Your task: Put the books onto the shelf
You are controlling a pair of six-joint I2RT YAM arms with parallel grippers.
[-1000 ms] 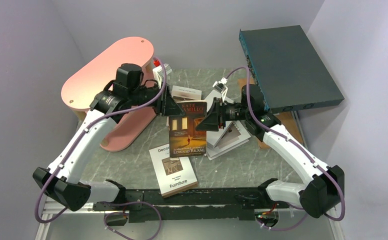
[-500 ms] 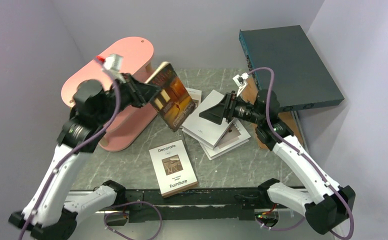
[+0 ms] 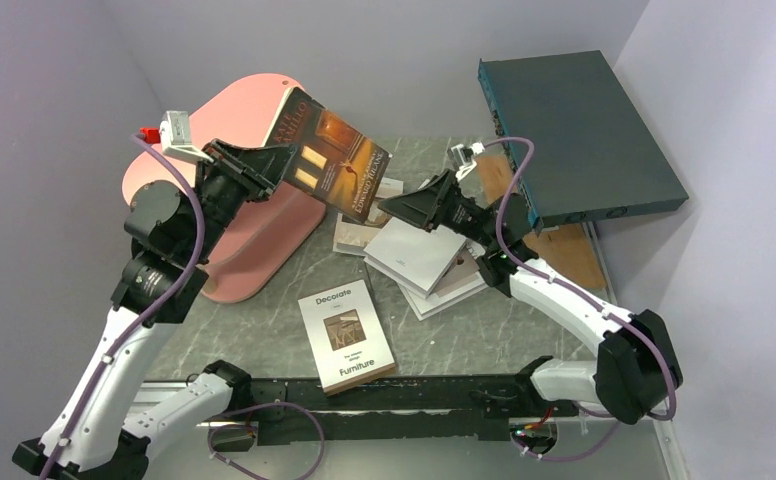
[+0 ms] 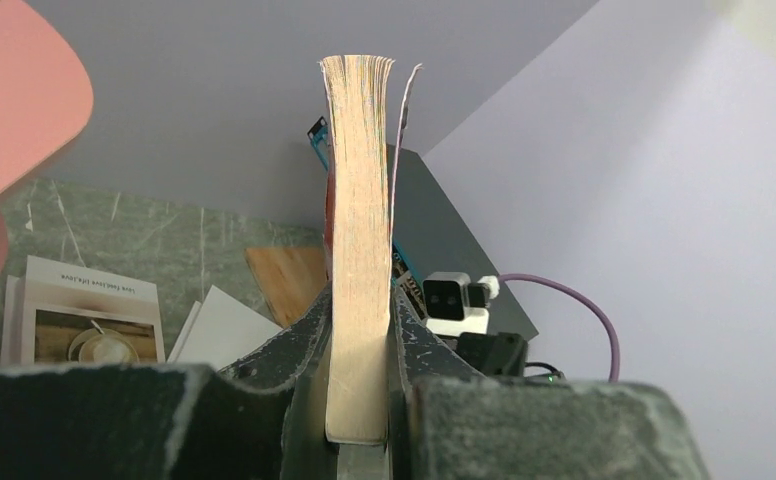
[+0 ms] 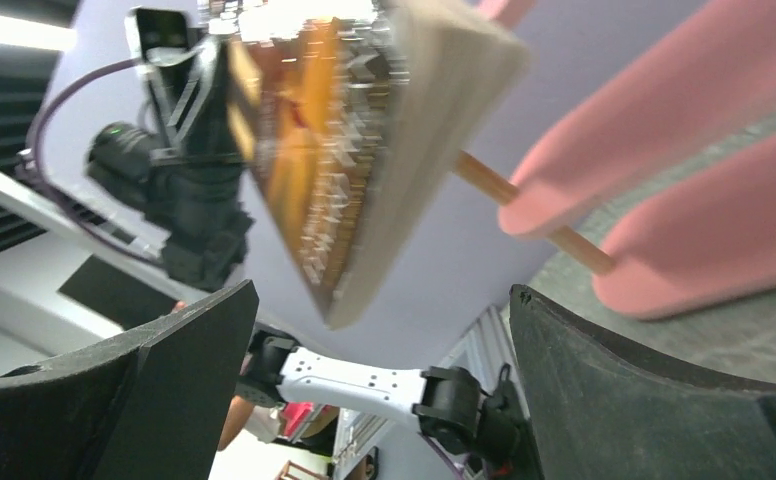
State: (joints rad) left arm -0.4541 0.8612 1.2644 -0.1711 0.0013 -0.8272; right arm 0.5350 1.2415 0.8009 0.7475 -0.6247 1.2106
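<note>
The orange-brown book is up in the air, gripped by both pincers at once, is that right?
No. Only the left pincer grips the orange-brown book up in the air; the right pincer stands open and clear of it, as the right wrist view shows.

Dark book (image 3: 334,160): glossy cover, catching the light; page edges cream paper, slightly ragged;
White books (image 3: 414,255): paper covers, smooth, mostly matt;
Shelf (image 3: 219,150): salmon-pink tiers, smooth and matt; posts (image 5: 484,178) pale bare wood;
Table (image 3: 264,330): grey and veined, stone-look, smooth with a faint sheen;
Box (image 3: 584,130): dark teal, flat matt top; looks like painted metal;
Board (image 3: 574,250): brown wood, dull, grain showing;
Left gripper (image 4: 357,330): black, grainy, scuffed pale at the edges;
Right gripper (image 5: 381,292): black, matt, finely grained;
Arms (image 3: 564,300): white plastic shells, smooth, slight gloss; joints matt black;
Cables (image 4: 616,350): purple, smooth sheath.
</note>
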